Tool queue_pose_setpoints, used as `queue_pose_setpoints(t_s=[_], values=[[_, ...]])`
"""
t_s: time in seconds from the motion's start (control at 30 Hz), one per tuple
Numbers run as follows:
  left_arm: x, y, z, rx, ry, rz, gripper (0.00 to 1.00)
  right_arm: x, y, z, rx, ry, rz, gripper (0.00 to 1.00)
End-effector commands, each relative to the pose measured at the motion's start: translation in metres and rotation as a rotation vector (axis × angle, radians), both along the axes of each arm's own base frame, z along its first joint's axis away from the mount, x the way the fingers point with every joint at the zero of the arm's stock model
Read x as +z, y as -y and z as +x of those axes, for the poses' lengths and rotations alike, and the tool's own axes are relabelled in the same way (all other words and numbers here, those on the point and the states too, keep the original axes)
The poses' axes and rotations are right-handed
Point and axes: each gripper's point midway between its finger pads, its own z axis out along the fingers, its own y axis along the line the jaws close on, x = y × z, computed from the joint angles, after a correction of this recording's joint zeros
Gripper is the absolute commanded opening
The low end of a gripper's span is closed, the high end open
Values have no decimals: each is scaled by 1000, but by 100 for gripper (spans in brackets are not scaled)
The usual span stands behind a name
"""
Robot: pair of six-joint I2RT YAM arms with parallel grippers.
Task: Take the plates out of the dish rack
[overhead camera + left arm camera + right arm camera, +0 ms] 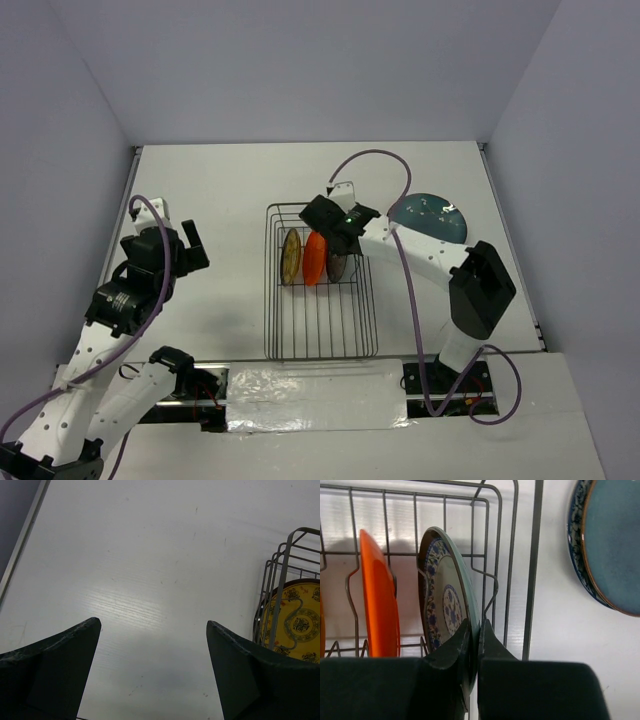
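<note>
While both arms reached out over the white bench (220, 180), the dish rack (322, 325) sat between them, its long side running away from the bases; to its right, well apart from it, the big teal plate (430, 215) lay flat on the bench, so I judged that one already unloaded. Three smaller plates stood on edge in the far half of the rack: the yellow plate (290, 257) to the left, the orange plate (315, 258) in the middle, the blue patterned plate (445, 600) to the right.

The right gripper (475, 635) was pinched nearly closed on the top rim of the blue patterned plate, one finger on each face; the left gripper (153, 622) hung over bare bench left of the rack, spread wide and holding nothing.

Trouble looked likeliest on the lift, to my eye; a grip that thin on a glazed rim could let the plate swing or slip; pulled up at a slant, its lower edge might snag the rack's wires and drag the light rack along, or knock the orange plate just beside it; set down carelessly, it could clip the teal plate.
</note>
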Motion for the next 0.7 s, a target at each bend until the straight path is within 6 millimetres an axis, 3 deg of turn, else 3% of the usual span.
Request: queue_pose_setpoints(t_s=[0.0, 0.2, 0.3, 0.37, 0.43, 0.47, 0.53, 0.57, 0.6, 0.63, 0.67], values=[[11, 4, 5, -24, 50, -9, 100, 10, 10, 4, -68, 44, -78, 0], [12, 6, 6, -36, 51, -10, 100, 50, 22, 3, -145, 111, -121, 0], [23, 13, 8, -78, 69, -20, 100, 89, 27, 5, -180, 160, -115, 0], [31, 29, 7, -164, 78, -59, 100, 110, 40, 2, -205, 182, -143, 0], [53, 44, 6, -226, 131, -134, 100, 139, 45, 1, -223, 228, -120, 0], [63, 68, 3, -344, 148, -203, 100, 152, 55, -6, -233, 236, -111, 0], [97, 95, 2, -478, 254, -306, 99, 176, 48, -16, -187, 261, -36, 0], [108, 111, -2, -557, 286, -353, 100, 189, 33, -16, -110, 288, 25, 0], [114, 135, -12, -699, 286, -421, 100, 201, 25, -31, -15, 305, 111, 0], [130, 148, -12, -765, 340, -470, 100, 199, -6, -47, 149, 235, 249, 0], [131, 163, -21, -866, 324, -514, 99, 218, -25, -56, 300, 301, 388, 0]])
